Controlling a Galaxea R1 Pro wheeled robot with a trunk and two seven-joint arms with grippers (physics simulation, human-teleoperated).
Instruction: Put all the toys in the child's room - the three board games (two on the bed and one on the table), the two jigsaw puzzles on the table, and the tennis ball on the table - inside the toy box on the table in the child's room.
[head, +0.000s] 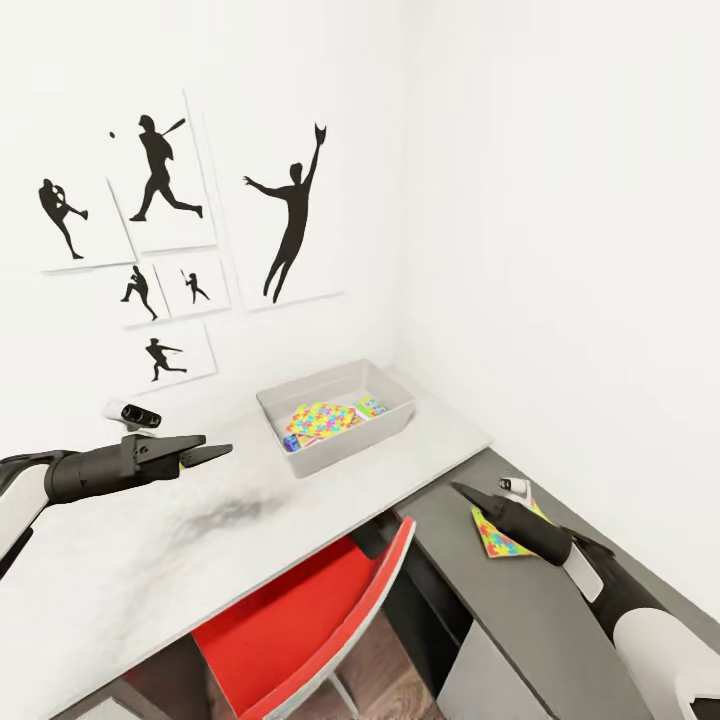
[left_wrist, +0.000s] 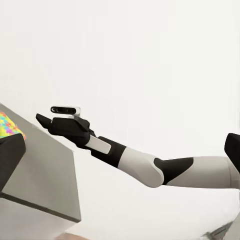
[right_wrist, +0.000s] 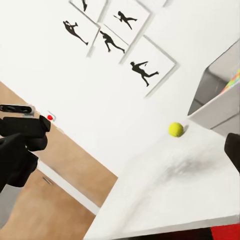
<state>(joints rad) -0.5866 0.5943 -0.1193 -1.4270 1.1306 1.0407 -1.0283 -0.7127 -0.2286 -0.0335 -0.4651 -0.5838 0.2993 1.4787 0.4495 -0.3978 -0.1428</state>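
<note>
Left gripper (head: 205, 448): held above the table (head: 120, 570), to the left of the toy box (head: 350, 447); its fingers were seen set well apart, with nothing between them.
Tennis ball (right_wrist: 175, 129): seen resting on the light tabletop outside the toy box, on its left side; how near the wall it lay could not be settled.
Ball handling: judged light, springy and apt to roll. A grip across its middle from above would be advised, so that it is not nudged away along the smooth top.
Toy box: stood at the back of the table near the room corner, with one jigsaw sheet (head: 325, 420) and other coloured toys lying inside.
Red chair (head: 300, 620): pushed in below and in front of the toy box.
Second jigsaw puzzle (head: 492, 541): lay flat on the lower dark section (head: 530, 630), to the right of and nearer than the toy box.
Jigsaw handling: judged thin, light and somewhat bendable. An edge would have to be pinched, and it may first need to be slid to the desk's edge.
Right gripper (head: 468, 493): poised over that jigsaw, right of the toy box; its opening could not be told.
Surface: a smooth, hard, pale top, with little grip offered to a ball.
Room: white walls, with black sports silhouettes (head: 290, 215) hung above and left of the toy box.
</note>
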